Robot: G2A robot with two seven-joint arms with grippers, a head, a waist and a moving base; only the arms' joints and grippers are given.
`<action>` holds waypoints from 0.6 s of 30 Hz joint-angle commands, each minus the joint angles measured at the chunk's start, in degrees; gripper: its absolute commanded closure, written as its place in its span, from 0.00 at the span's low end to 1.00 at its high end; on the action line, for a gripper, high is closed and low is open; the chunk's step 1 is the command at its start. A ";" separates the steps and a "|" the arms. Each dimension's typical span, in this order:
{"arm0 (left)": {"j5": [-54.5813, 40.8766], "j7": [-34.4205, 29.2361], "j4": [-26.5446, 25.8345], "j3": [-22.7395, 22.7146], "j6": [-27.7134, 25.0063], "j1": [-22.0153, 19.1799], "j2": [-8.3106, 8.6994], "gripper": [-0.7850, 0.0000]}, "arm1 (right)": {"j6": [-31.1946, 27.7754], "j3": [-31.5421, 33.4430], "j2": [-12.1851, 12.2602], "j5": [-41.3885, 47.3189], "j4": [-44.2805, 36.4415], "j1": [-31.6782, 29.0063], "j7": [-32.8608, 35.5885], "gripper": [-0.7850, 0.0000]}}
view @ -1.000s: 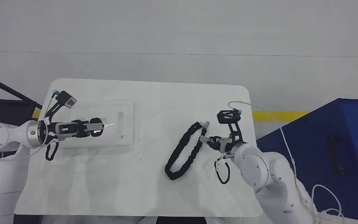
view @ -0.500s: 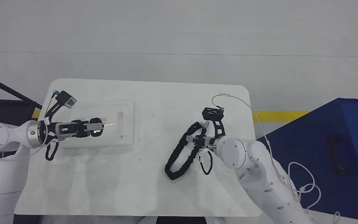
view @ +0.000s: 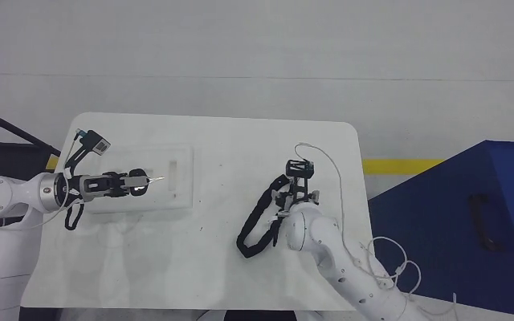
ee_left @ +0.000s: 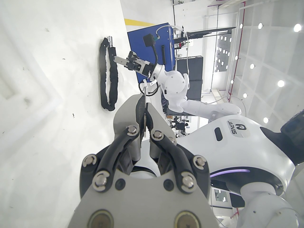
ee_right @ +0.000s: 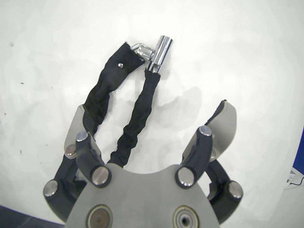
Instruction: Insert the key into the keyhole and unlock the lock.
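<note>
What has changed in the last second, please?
The right gripper came down and shifted a little beside the lock and is now open over it, with nothing grasped. The lock, and the left gripper shut on the key, stayed in place.

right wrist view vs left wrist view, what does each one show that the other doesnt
Right wrist view: how the chrome lock cylinder joins the chain's two ends, and a chain strand lying between the right gripper's open jaws. Left wrist view: the key pinched in the left gripper's shut jaws, and the foam tray's edge. Shared: the black-sleeved chain on the white table.
</note>
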 commanded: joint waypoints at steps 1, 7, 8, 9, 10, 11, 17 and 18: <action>0.00 0.00 0.00 0.00 0.00 0.00 0.00 1.00 | -0.04 -0.31 -0.87 -0.92 1.51 0.30 0.06 0.19; 0.00 0.00 0.00 0.00 0.00 0.00 0.00 1.00 | -0.94 0.06 -3.11 -4.87 4.94 0.71 0.97 0.41; 0.00 0.00 0.00 0.00 0.00 0.00 0.00 1.00 | -1.36 -0.05 -3.48 -6.09 5.26 0.69 1.39 0.38; 0.00 0.00 0.00 0.00 0.00 0.00 0.00 1.00 | -2.01 0.10 -3.85 -6.72 5.57 0.55 2.04 0.43; 0.00 0.00 0.00 0.00 0.00 0.00 0.00 1.00 | -2.42 0.41 -4.21 -7.73 6.01 0.43 2.44 0.46; 0.00 0.00 0.00 0.00 0.00 0.00 0.00 1.00 | -2.79 0.77 -4.60 -8.63 6.29 0.23 2.81 0.49; 0.00 0.00 0.00 0.00 0.00 0.00 0.00 1.00 | -5.60 3.73 -6.89 -14.25 6.07 -1.85 5.62 0.53; 0.00 0.00 0.00 0.00 0.00 0.00 0.00 1.00 | -6.11 4.23 -7.30 -15.18 5.79 -2.31 6.13 0.53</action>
